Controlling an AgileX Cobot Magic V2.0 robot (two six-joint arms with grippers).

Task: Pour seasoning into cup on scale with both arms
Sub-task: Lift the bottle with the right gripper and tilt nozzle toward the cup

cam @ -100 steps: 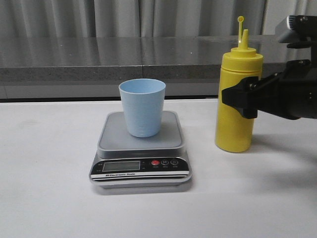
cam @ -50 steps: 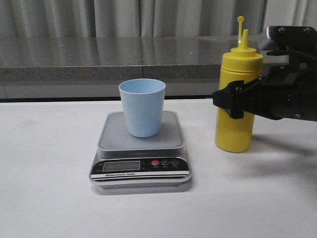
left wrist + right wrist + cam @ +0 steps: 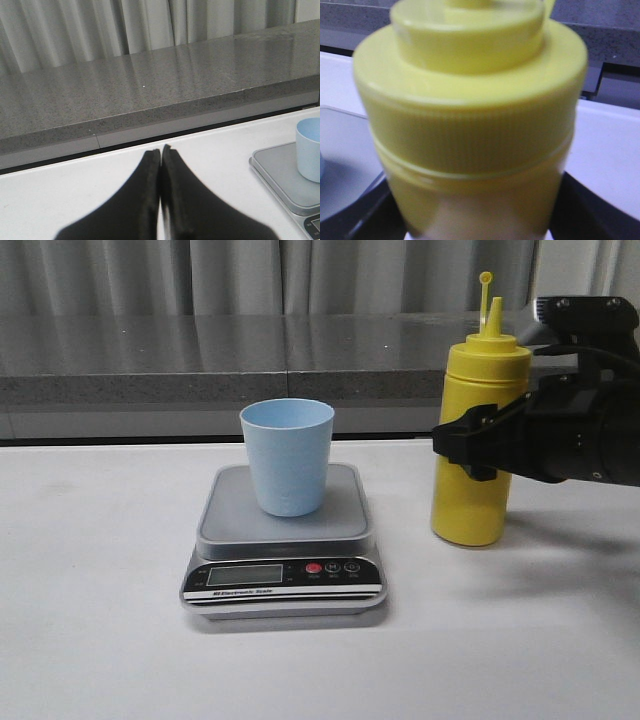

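Front view: the pale blue cup (image 3: 287, 456) stands upright on the scale (image 3: 284, 540), and the right gripper (image 3: 468, 445) is clamped around the yellow bottle (image 3: 476, 435) beside it on the white table (image 3: 100, 620). Left wrist view: the left gripper (image 3: 160, 155) hangs over the table, fingers pressed together on nothing. Right wrist view: the bottle's ribbed cap fills the frame, black fingers (image 3: 592, 210) flanking its body.

Soft even light — seasoning bottle (image 3: 470, 125) blurred in wrist view.

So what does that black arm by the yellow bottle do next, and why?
Probably raise the right gripper with the yellow bottle. Its fingers already straddle the body below the cap, and the bottle stands upright on the table beside the scale. It needs lifting before tipping toward the blue cup.
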